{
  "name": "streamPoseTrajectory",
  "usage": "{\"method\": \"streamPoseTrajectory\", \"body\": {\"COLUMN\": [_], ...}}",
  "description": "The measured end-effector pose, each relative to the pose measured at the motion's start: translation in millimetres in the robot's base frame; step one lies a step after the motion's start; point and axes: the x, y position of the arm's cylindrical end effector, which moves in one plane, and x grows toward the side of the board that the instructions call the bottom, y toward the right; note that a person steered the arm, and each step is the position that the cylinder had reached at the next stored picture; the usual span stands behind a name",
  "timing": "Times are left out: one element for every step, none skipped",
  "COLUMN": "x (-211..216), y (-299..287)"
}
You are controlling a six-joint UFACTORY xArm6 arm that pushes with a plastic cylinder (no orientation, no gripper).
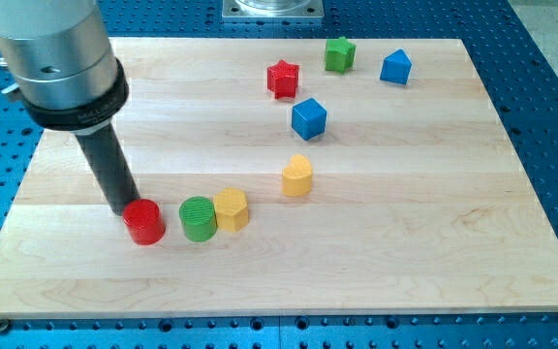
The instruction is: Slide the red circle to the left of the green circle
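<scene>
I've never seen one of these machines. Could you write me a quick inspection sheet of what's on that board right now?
Surface: pale wooden board on a blue perforated table.
Job's things: red circle sits at the view's left of the green circle, a small gap between them.
Clutter: yellow hexagon touching the green circle; yellow heart; blue cube; red star; green block; blue block.
Pincer: none; my tip sits against the red circle's upper left.
Cables: nothing seen.
Surroundings: metal mount at the view's top.

Pale matt wooden board (376,242), blue perforated metal table (550,116).
</scene>
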Motion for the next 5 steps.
{"method": "streamPoseTrajectory", "body": {"x": [0.0, 0.2, 4.7, 13.5, 15.2], "y": [-1.2, -5.7, -38.9, -14.4, 26.7]}}
